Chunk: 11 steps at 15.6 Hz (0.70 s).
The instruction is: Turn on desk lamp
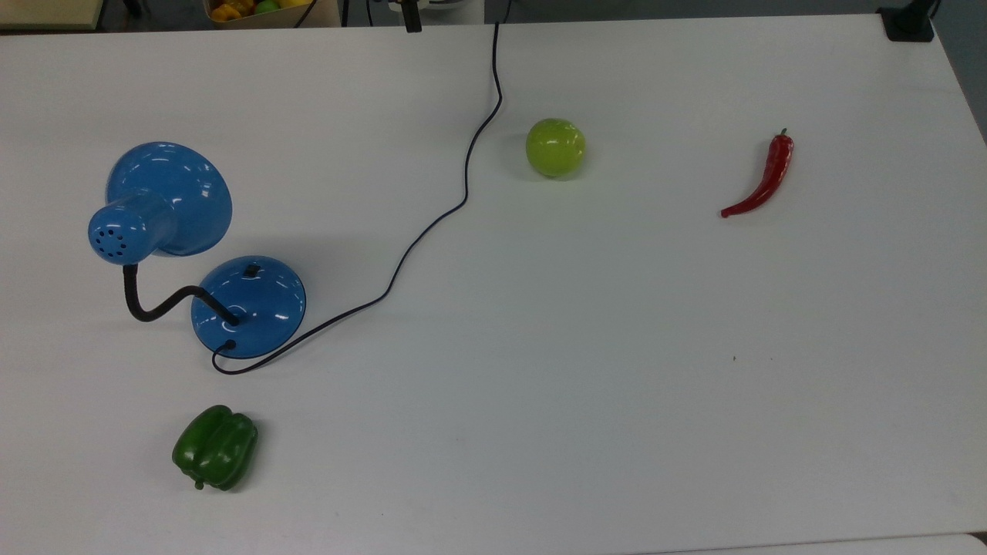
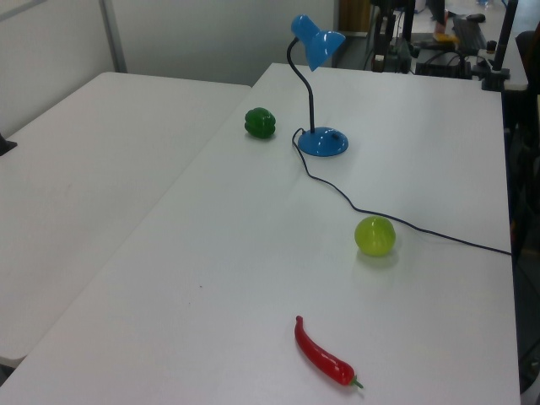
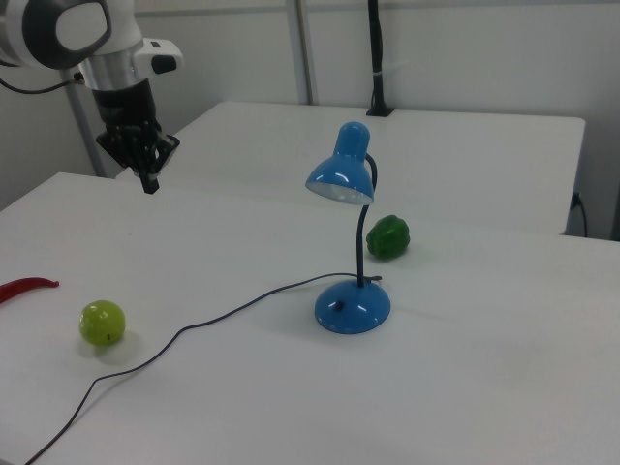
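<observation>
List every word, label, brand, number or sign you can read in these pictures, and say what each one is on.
None: no readable text stands on anything here.
The desk lamp, the green bell pepper, the green apple, the red chili pepper and the white table carry no lettering.
The gripper and its arm show no readable marking in the right view.

Unlit desk lamp (image 3: pixel 351 242) (gripper (image 3: pixel 149 182) apart)

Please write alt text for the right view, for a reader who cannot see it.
A blue desk lamp stands unlit on a white table, its cord trailing toward the right view's left. The robot gripper hangs above the far left edge, well away from the lamp; a green apple and a green bell pepper lie nearby.
</observation>
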### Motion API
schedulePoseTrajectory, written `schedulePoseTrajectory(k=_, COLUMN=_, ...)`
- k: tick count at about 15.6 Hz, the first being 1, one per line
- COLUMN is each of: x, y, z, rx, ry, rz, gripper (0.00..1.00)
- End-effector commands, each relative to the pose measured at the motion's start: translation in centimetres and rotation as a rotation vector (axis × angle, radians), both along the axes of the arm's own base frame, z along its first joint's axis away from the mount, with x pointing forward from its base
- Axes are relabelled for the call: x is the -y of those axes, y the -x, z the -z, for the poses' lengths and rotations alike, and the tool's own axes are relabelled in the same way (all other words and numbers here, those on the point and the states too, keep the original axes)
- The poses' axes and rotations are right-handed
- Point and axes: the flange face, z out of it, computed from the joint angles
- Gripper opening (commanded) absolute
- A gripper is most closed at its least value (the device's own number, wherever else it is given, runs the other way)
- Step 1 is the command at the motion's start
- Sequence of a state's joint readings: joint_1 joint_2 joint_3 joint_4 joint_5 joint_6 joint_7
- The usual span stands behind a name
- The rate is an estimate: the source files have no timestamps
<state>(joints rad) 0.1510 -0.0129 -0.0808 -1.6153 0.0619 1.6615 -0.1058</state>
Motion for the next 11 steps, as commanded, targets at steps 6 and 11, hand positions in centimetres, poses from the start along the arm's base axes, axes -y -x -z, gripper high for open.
schedulePoseTrajectory(k=6, x=3.7, y=0.4, z=4.2, rx=-0.069, ry=-0.005, rz=0.009, gripper=0.0)
schedulePoseTrajectory(k=11, x=8.9, y=1.1, z=8.8, rx=-0.141, ry=0.019, rz=0.012, gripper=0.0)
